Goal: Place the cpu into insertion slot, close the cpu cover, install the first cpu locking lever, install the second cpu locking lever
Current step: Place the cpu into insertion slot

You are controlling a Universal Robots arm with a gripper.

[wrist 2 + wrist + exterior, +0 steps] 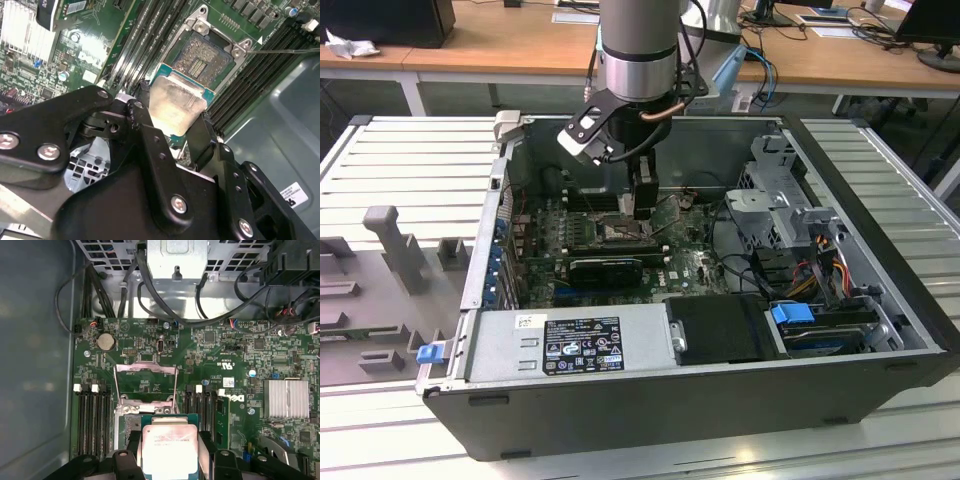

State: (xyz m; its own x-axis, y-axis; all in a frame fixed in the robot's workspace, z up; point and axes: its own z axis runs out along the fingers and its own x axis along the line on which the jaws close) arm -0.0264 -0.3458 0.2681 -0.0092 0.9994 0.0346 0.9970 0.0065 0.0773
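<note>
Pinching the cpu (177, 107) by two opposite edges, the pincer (175, 114) hangs low inside an open computer case (670, 415) that lies on a slatted grey table (410, 150). Its black fingers (146, 125) press on either side of the chip, whose pale metal top faces the wrist cameras. In the second wrist view the cpu sits over the near edge of the slot (207, 57), whose contact field lies uncovered beyond it; whether the chip touches the slot's rim cannot be told. In the first wrist view the cover (146, 371) stands tipped up and open on the slot's far side from the pincer, green board showing through its window. Rows of black memory slots (92, 420) flank the slot closely on both sides, and in the second wrist view a thin wire lever (285, 50) reaches across the rows on one side. Farther out on the board lie a coin battery (105, 341) and a finned heatsink (286, 399), both well apart from the pincer. A bundle of dark cables (165, 305) loops along the board's far edge beside a metal drive cage (175, 260). In the exterior view a black card (607, 268) lies just in front of the pincer, a power supply (570, 345) lies along the case's near side, and grey blocks (390, 240) rest on the table to the exterior view's left.
</note>
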